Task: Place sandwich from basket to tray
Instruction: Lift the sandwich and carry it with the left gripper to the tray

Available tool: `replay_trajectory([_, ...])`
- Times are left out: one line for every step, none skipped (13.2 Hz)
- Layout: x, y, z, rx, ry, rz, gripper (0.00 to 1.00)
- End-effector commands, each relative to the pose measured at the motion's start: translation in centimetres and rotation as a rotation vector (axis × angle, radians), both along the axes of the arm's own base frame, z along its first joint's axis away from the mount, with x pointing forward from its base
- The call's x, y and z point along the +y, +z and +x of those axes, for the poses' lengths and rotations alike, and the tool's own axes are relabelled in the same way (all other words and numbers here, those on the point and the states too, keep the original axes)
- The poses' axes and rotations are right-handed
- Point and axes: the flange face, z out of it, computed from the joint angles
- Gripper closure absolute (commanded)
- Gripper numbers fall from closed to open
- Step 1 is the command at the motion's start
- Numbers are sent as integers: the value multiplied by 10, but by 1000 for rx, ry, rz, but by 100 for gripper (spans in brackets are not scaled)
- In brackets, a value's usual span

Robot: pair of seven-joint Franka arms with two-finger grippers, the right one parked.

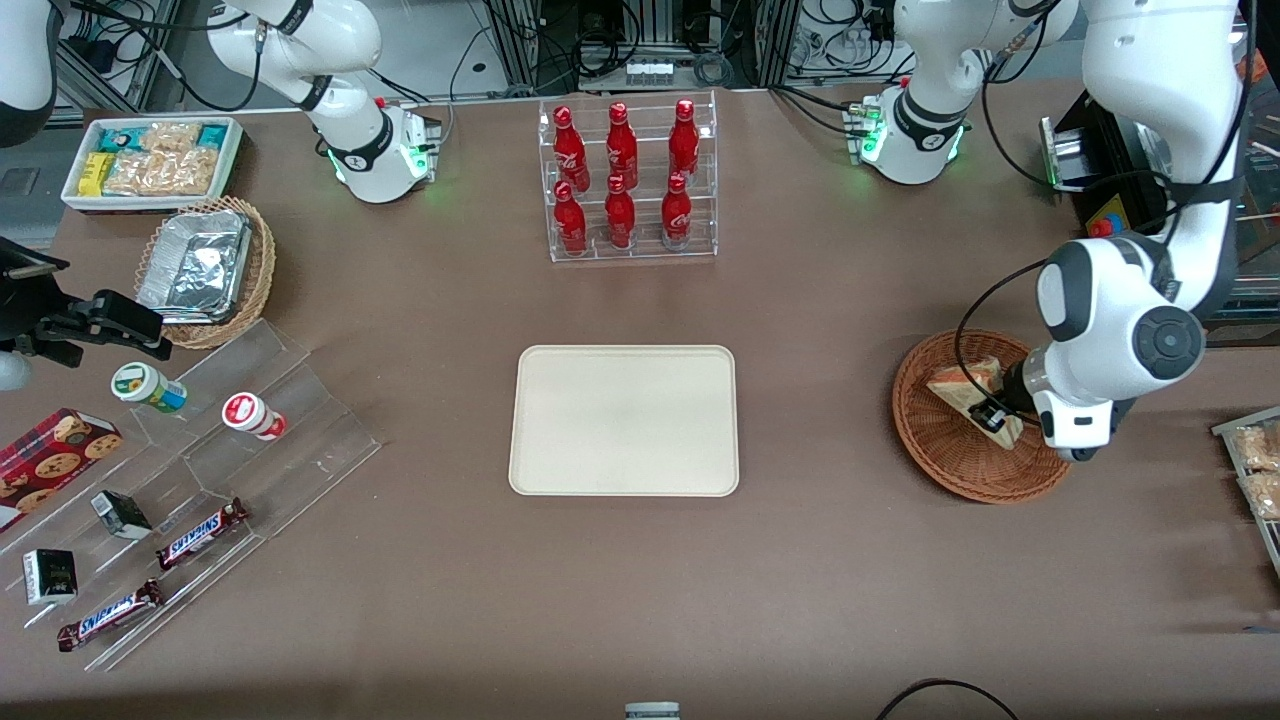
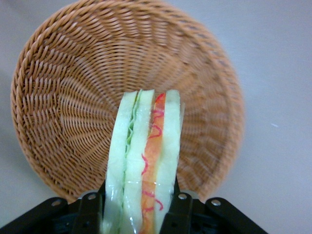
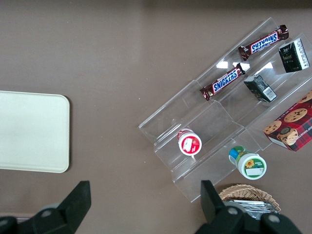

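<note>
Now hand [image 2: 137, 212] grips unlabelled sandwich [image 2: 144, 161] above basket [image 2: 63, 97].

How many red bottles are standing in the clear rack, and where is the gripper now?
6 red bottles stand in the clear rack: three in the row nearer the front camera, three in the row farther from it. None seems hidden. The gripper is at the basket, shut on the sandwich.

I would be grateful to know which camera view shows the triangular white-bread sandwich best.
The left wrist view: the triangular white-bread sandwich is in its lower middle, red and green layers clear, clamped in the gripper above the round reddish-brown wicker basket. The front view shows it small, partly hidden by the arm. The right wrist view shows none of it.
</note>
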Motion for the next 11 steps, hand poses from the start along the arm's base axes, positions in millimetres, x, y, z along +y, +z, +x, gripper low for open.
replay_trajectory([-45, 34, 16, -17, -86, 0, 57])
replay_trajectory([-70, 38, 15, -28, -126, -2, 56])
replay_trajectory([-101, 38, 12, -35, -172, -4, 56])
replay_trajectory([-130, 31, 12, -32, -205, -3, 56])
replay_trajectory([-164, 28, 12, -36, -244, -8, 56])
replay_trajectory([-195, 24, 12, -41, -278, -9, 56])
replay_trajectory([-219, 21, 15, -49, -284, -13, 58])
replay_trajectory([-242, 14, 15, -53, -320, -19, 58])
replay_trajectory([-269, 2, 10, -49, -363, -15, 58])
replay_trajectory([-301, -13, 3, -37, -434, -18, 58])
replay_trajectory([-327, -29, -6, -23, -506, -25, 58])
